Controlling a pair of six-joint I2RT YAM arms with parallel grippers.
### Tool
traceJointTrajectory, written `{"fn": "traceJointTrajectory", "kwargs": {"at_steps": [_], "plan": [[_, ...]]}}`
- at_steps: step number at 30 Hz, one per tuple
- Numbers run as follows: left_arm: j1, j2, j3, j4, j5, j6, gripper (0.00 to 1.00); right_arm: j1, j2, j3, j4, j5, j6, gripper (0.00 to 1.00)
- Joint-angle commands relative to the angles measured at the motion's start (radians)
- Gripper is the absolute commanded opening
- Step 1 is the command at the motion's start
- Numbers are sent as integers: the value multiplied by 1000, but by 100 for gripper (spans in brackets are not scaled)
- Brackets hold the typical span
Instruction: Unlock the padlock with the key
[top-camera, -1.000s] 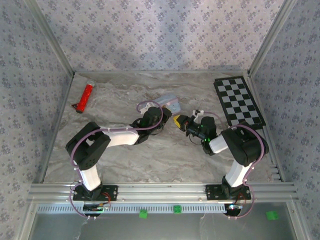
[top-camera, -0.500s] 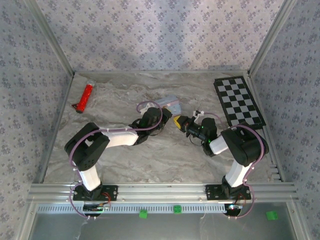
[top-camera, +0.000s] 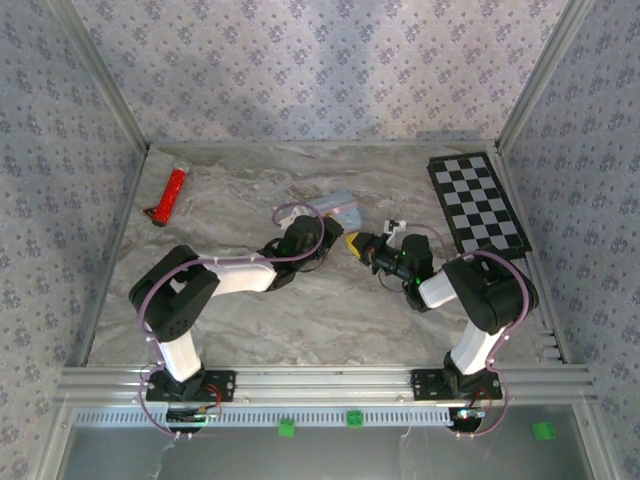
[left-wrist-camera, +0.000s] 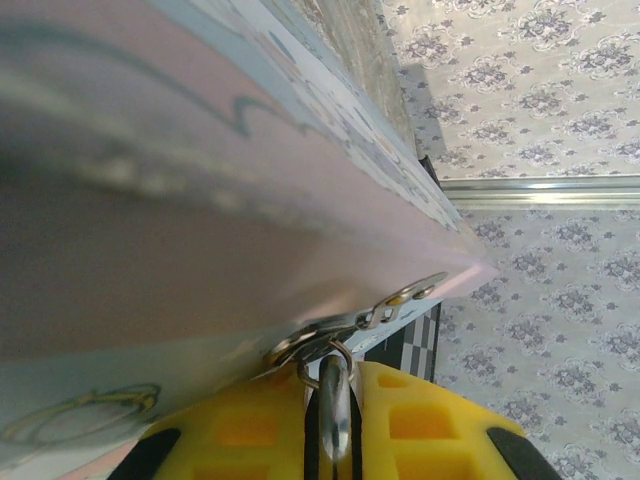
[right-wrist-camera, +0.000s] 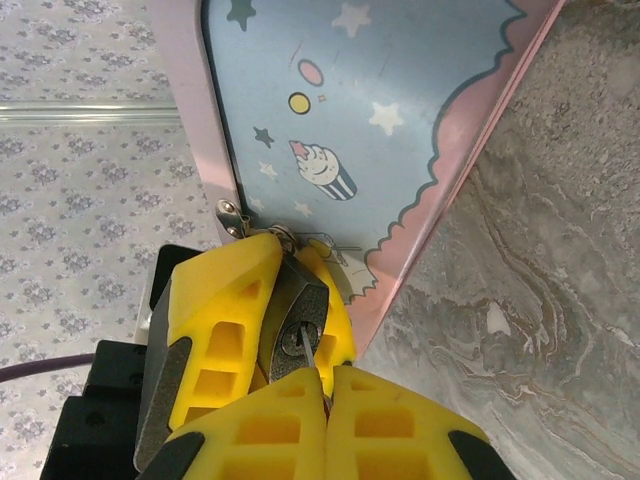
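The padlock (right-wrist-camera: 293, 300), a small dark block, hangs from the hasp (left-wrist-camera: 405, 297) of a pastel blue cartoon tin (right-wrist-camera: 340, 120). My left gripper (left-wrist-camera: 335, 378) is shut on the padlock, and its silver shackle (left-wrist-camera: 337, 415) sits between the yellow fingers (right-wrist-camera: 215, 320). My right gripper (right-wrist-camera: 326, 378) is shut on the key (right-wrist-camera: 309, 350), whose thin blade sits in the keyhole on the padlock's face. In the top view the left gripper (top-camera: 337, 228) and right gripper (top-camera: 366, 247) meet tip to tip just in front of the tin (top-camera: 340, 207), hiding the padlock.
A red stick-like tool (top-camera: 172, 192) lies at the back left of the marble table (top-camera: 300, 320). A black and white checkered board (top-camera: 478, 203) lies at the back right. Patterned walls close in the back and both sides.
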Motion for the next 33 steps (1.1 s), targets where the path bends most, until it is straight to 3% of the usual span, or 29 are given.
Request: {"fn": "traceJointTrajectory", "kwargs": {"at_steps": [1, 7, 16, 22, 29, 33], "plan": [[-120, -59, 26, 86, 334, 5, 2, 30, -41, 78, 3, -23, -55, 0], [-121, -61, 29, 75, 360, 58, 2, -58, -38, 82, 29, -89, -7, 0], [-121, -36, 37, 68, 412, 108, 1, -70, -10, 91, 66, -119, -3, 0], [-128, -7, 77, 57, 442, 119, 1, -9, -46, 115, 2, -110, -58, 0], [-134, -13, 64, 60, 460, 116, 1, -120, -35, 83, 50, -135, -74, 0], [-135, -12, 75, 88, 473, 108, 0, -110, 14, 99, 103, -141, -47, 0]]}}
